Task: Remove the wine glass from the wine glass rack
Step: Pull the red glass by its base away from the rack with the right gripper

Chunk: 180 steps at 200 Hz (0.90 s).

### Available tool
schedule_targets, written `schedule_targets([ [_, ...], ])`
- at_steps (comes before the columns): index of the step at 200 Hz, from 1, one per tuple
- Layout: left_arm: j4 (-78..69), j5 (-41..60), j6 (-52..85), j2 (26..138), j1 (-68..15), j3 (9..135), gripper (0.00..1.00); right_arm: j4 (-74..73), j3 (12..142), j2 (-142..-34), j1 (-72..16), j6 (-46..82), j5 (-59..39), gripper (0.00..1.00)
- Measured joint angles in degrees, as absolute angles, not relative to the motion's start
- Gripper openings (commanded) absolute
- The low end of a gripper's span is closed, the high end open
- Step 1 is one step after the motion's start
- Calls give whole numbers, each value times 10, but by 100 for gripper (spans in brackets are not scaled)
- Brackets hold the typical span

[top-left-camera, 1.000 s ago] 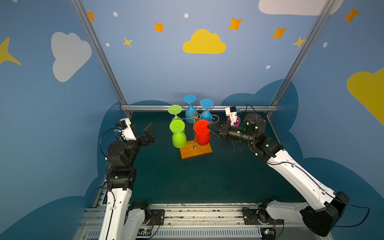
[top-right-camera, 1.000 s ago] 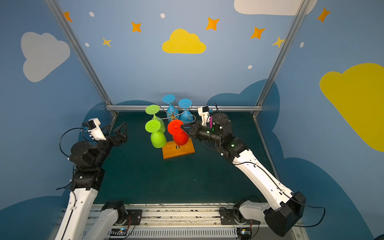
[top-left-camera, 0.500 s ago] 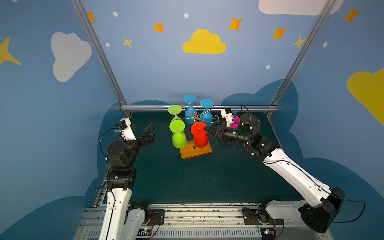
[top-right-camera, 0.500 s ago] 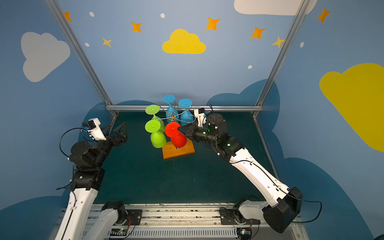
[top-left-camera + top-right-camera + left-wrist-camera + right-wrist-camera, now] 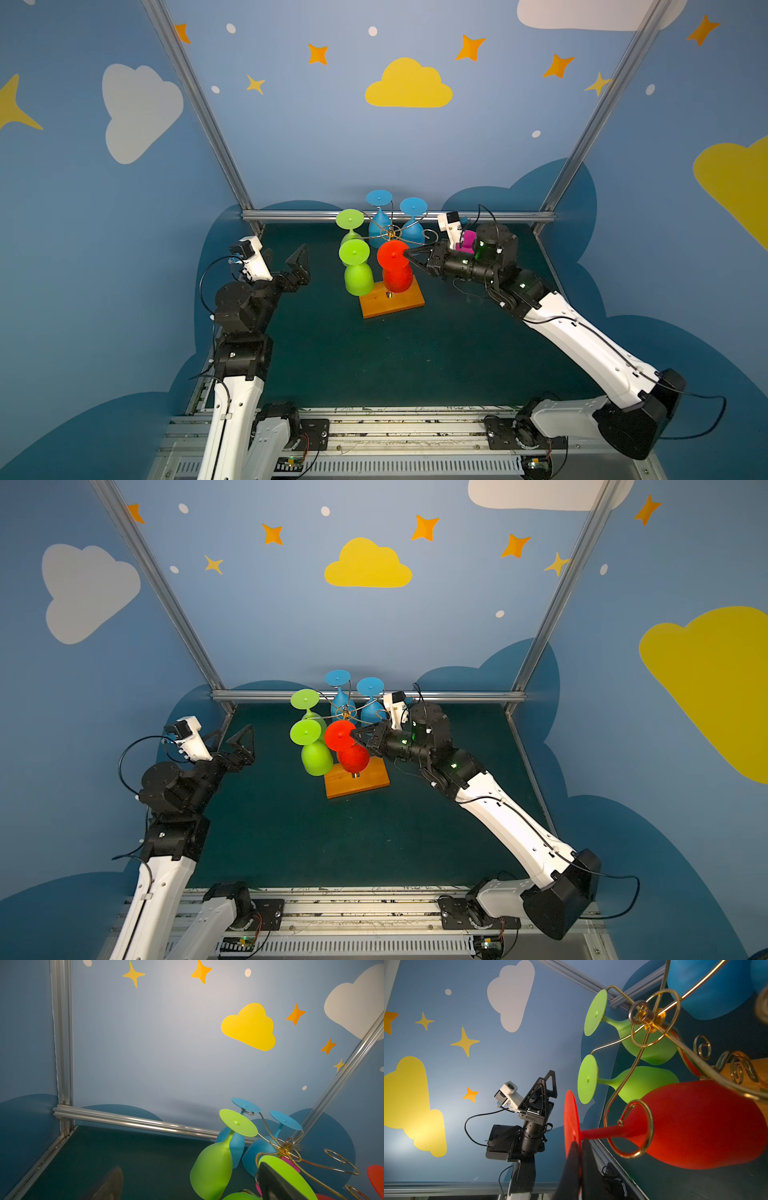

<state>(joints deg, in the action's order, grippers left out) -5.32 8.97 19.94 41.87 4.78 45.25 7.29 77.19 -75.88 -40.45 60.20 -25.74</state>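
Pinching the red wine glass (image 5: 695,1124) by the thin edge of its round foot, the right gripper (image 5: 578,1146) has both dark fingers (image 5: 571,1167) pressed against the disc, one on each face. In both top views the same grip shows at the gripper's tip (image 5: 409,254) (image 5: 355,734), with the foot facing up and the bowl (image 5: 397,277) hanging below it, slightly tilted.

Just past the fingertips, the stem runs out from the foot. Where the stem widens into the bowl, a gold spiral arm of the wine glass rack (image 5: 648,1016) curls around the glass, so it is not yet off the rack. Farther from the hand the wire arms meet at a small hub (image 5: 390,236), and below the bowl sits the rack's orange-brown wooden base (image 5: 395,305) (image 5: 361,783) on the dark green table (image 5: 415,357).

Beyond the red glass from the hand, two green glasses (image 5: 357,270) (image 5: 350,222) hang foot-up. Two blue glasses (image 5: 379,216) (image 5: 412,222) hang on the rack's back side. A magenta shape (image 5: 467,241) shows close behind the right wrist, too hidden to identify.

Well apart, on the far side of the green glasses, the left gripper (image 5: 230,739) has its fingers spread wide and holds nothing.
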Motion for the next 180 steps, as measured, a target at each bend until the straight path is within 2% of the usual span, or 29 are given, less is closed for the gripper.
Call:
schedule_targets([
  [180,-53,90,199,418,48,453,99,76,779,-770,-405,605,-223,0],
])
